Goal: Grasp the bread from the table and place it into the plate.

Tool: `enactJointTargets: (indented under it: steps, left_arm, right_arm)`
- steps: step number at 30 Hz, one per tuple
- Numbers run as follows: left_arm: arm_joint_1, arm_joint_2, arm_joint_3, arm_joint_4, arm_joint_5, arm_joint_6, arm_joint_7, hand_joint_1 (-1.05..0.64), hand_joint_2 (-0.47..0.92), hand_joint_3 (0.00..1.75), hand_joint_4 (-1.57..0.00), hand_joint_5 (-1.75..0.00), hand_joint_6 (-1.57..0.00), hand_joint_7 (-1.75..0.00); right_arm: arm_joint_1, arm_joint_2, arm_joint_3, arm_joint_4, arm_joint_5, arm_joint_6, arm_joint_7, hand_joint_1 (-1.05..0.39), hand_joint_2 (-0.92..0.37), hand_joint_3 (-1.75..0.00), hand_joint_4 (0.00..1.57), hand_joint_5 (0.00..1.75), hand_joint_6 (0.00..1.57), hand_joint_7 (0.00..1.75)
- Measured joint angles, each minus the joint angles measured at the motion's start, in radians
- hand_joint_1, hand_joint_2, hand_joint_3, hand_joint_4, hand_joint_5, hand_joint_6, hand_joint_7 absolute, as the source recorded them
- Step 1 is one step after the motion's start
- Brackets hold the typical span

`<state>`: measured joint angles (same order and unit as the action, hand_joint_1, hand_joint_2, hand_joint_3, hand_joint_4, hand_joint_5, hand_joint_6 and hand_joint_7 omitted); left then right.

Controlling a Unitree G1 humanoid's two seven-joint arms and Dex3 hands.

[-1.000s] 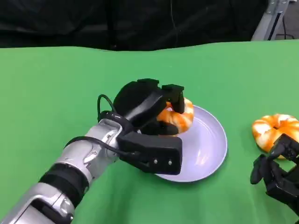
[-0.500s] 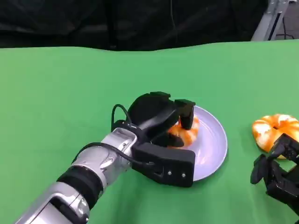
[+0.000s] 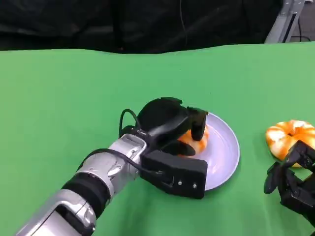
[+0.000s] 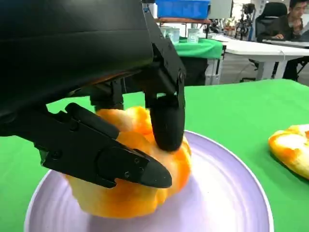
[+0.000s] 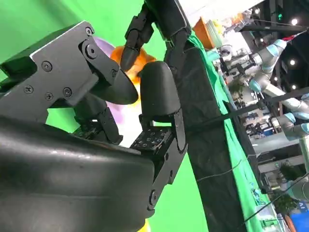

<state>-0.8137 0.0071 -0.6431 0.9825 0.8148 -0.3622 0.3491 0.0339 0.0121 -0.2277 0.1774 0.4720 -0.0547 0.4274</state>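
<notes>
Bread sits low over the purple plate at the frame's centre, gripped by the left hand, directly above the dish. Right hand, lower right, fingers apart, empty, beside a second bread.

The left robot hand hides most of the bread in the head view.

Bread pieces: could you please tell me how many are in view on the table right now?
2. One bread piece sits on the plate, gripped by the left hand. A second bread piece lies on the green table, beside the right hand.
</notes>
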Motion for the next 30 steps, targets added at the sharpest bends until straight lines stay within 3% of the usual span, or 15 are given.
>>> enactJointTargets:
  steps: [1,3,6,8,15,21,27,29,30]
  left_arm:
    - [0.000,0.001,0.000,0.000,0.000,0.004,-0.015,-0.71,0.92,0.39,-0.42,-0.10,-0.61,-0.04]
    - [0.000,0.005,0.000,-0.008,-0.002,0.027,-0.064,-0.92,0.92,0.50,-0.12,-0.02,-0.38,-0.01]
    - [0.002,0.013,0.002,-0.031,-0.006,0.055,-0.128,-1.01,0.92,0.59,-0.02,0.00,-0.23,0.00]
    - [0.006,0.017,0.002,-0.041,-0.008,0.062,-0.151,-1.04,0.92,0.66,0.00,0.00,-0.16,0.00]
    - [0.032,0.026,0.002,-0.059,-0.003,0.071,-0.155,-1.05,0.92,0.70,0.00,0.00,-0.12,0.00]
    - [0.035,0.043,0.008,-0.107,-0.008,0.074,-0.155,-1.03,0.92,0.67,0.00,0.00,-0.18,-0.03]
    - [0.099,0.063,0.084,-0.172,-0.116,-0.019,-0.151,-0.72,0.92,0.39,-0.24,-0.08,-0.37,-0.04]
    - [0.128,0.073,0.115,-0.212,-0.155,-0.042,-0.152,-0.69,0.92,0.37,-0.27,-0.09,-0.39,-0.04]
    - [0.138,0.078,0.126,-0.229,-0.163,-0.045,-0.153,-0.51,0.92,0.32,-0.40,-0.14,-0.46,-0.06]
  right_arm:
    - [0.000,0.000,0.000,-0.001,0.000,0.000,0.000,-0.05,-0.43,-1.36,0.88,1.75,0.80,1.56]
    - [0.000,0.000,0.000,-0.001,0.000,0.000,0.000,-0.06,-0.43,-1.35,0.88,1.75,0.80,1.56]
    - [0.000,0.000,0.000,-0.002,-0.001,0.000,-0.001,-0.07,-0.43,-1.34,0.89,1.75,0.81,1.55]
    - [0.001,0.000,0.001,-0.003,-0.003,0.000,-0.005,-0.07,-0.43,-1.34,0.88,1.75,0.81,1.54]
    - [0.004,0.000,0.001,-0.004,-0.003,0.000,-0.006,-0.07,-0.44,-1.33,0.88,1.75,0.81,1.53]
    - [0.004,0.000,0.001,-0.004,-0.002,0.000,-0.006,-0.06,-0.44,-1.33,0.89,1.75,0.82,1.53]
    - [0.005,0.002,0.001,-0.005,-0.002,0.000,-0.005,-0.05,-0.43,-1.34,0.88,1.75,0.82,1.53]
    - [0.006,0.002,0.001,-0.005,-0.002,-0.001,-0.005,-0.05,-0.43,-1.34,0.88,1.75,0.82,1.54]
    - [0.006,0.002,0.001,-0.005,-0.002,-0.001,-0.005,-0.05,-0.43,-1.35,0.88,1.75,0.82,1.54]
